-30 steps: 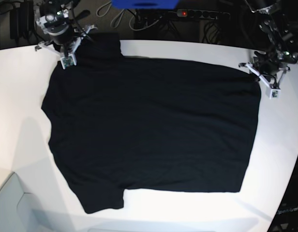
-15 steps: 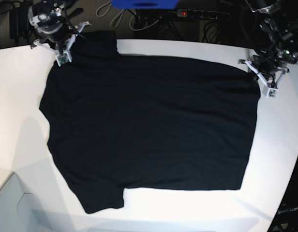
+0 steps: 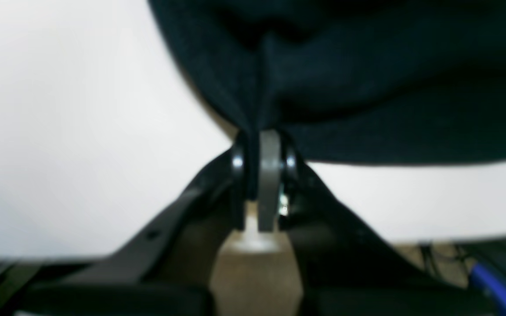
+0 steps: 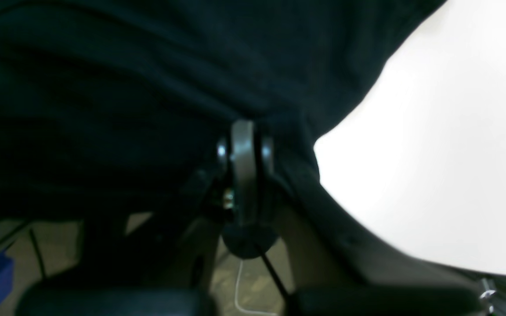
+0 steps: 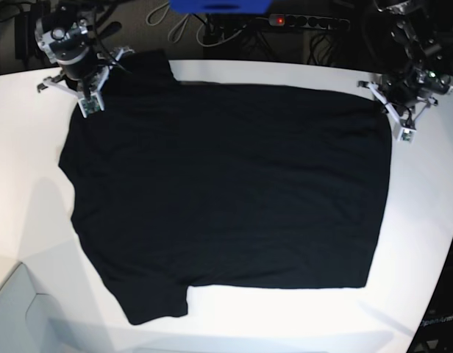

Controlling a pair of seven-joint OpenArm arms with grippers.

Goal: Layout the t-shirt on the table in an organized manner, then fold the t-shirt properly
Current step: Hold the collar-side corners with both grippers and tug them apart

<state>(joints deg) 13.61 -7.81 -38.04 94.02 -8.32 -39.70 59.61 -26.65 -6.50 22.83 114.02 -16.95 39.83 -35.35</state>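
Your left gripper (image 3: 257, 145) & right gripper (image 4: 246, 131): both jaws clamped tight on cloth, arms holding up the far corners, well apart.

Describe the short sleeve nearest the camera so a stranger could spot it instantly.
Start from the white table and the black t-shirt spread over it. Follow the shirt's near edge to its left end: the sleeve is the flap jutting toward the camera, and no gripper holds it.

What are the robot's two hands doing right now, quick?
Left hand: closed, pinching an edge of the plain black cloth t-shirt.
Right hand: closed, pinching the same shirt at its other far corner.
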